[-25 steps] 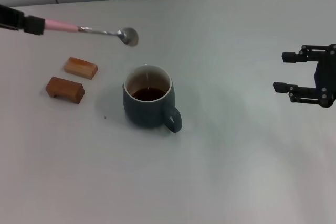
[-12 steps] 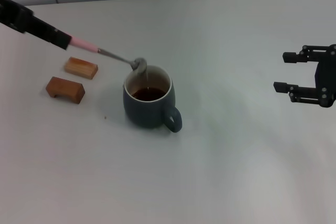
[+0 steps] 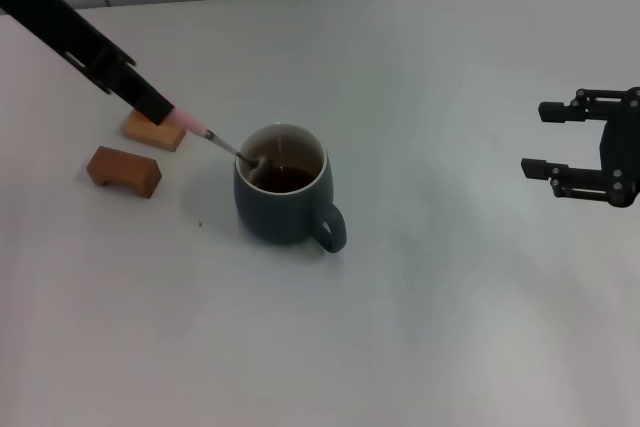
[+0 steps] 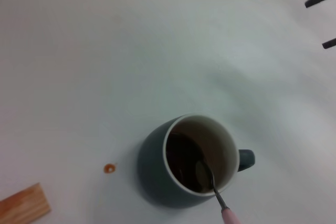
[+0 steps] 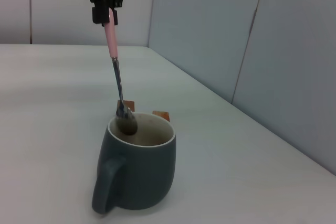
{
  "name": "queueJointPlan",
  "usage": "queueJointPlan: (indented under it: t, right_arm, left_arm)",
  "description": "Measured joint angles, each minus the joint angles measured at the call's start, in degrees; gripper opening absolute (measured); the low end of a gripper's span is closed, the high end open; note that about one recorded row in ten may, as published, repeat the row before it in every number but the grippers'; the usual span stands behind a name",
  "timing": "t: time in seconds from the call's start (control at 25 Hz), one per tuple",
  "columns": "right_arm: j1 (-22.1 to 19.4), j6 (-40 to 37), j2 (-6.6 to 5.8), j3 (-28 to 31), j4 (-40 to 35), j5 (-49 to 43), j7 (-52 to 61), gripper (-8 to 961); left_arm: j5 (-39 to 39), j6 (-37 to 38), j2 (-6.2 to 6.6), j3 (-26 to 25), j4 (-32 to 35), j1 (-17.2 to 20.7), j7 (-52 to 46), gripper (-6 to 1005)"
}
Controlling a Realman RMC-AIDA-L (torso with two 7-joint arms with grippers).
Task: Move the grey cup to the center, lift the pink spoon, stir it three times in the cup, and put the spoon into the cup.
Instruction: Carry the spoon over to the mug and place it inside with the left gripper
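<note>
The grey cup (image 3: 282,197) stands near the table's middle, its handle toward me and to the right, with dark liquid inside. It also shows in the left wrist view (image 4: 195,159) and the right wrist view (image 5: 137,174). My left gripper (image 3: 160,107) is shut on the pink spoon (image 3: 205,134) by its pink handle, up and left of the cup. The spoon slants down and its metal bowl (image 4: 204,171) is inside the cup's rim (image 5: 126,123). My right gripper (image 3: 548,137) is open and empty at the far right, well away from the cup.
Two brown wooden blocks (image 3: 124,170) (image 3: 153,132) lie left of the cup, under the left arm. A small brown drop (image 4: 109,168) marks the white table (image 3: 420,327) near the cup. A tiled wall runs along the back.
My left arm has swung down and right. The spoon's bowl has gone from above and behind the cup, to its rim, to inside the cup. The right arm has not moved.
</note>
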Motion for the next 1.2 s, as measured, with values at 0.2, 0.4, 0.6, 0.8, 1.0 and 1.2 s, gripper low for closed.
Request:
queueJointPlan:
  t: [0.2,0.4,0.6,0.8,1.0,1.2]
  right_arm:
    - [-0.04,-0.16,-0.01,0.0,0.0,0.04,0.0,650]
    - [-0.18,-0.36,-0.01,0.0,0.0,0.18,0.0,649]
    - [-0.18,-0.39,-0.01,0.0,0.0,0.27,0.0,649]
    - [-0.25,-0.4,0.06,0.0,0.0,0.29,0.0,650]
    - [-0.4,-0.39,0.08,0.0,0.0,0.37,0.0,650]
    - [-0.43,-0.39,0.08,0.0,0.0,0.37,-0.02,650]
  left_arm:
    - [1.89,-0.03,-1.49,1.27,-0.04,-1.89,0.01,132]
    - [7.16,-0.47,-3.73,1.91,0.56,-3.73,0.63,131]
    - [12.38,-1.22,-5.86,2.02,0.92,-5.47,1.71,132]
    - [14.81,-2.06,-7.0,2.16,0.96,-6.28,2.4,131]
    - [16.58,-2.44,-8.44,2.62,1.01,-7.02,2.96,132]
    - [18.09,-2.83,-9.55,3.48,1.24,-7.15,2.98,132]
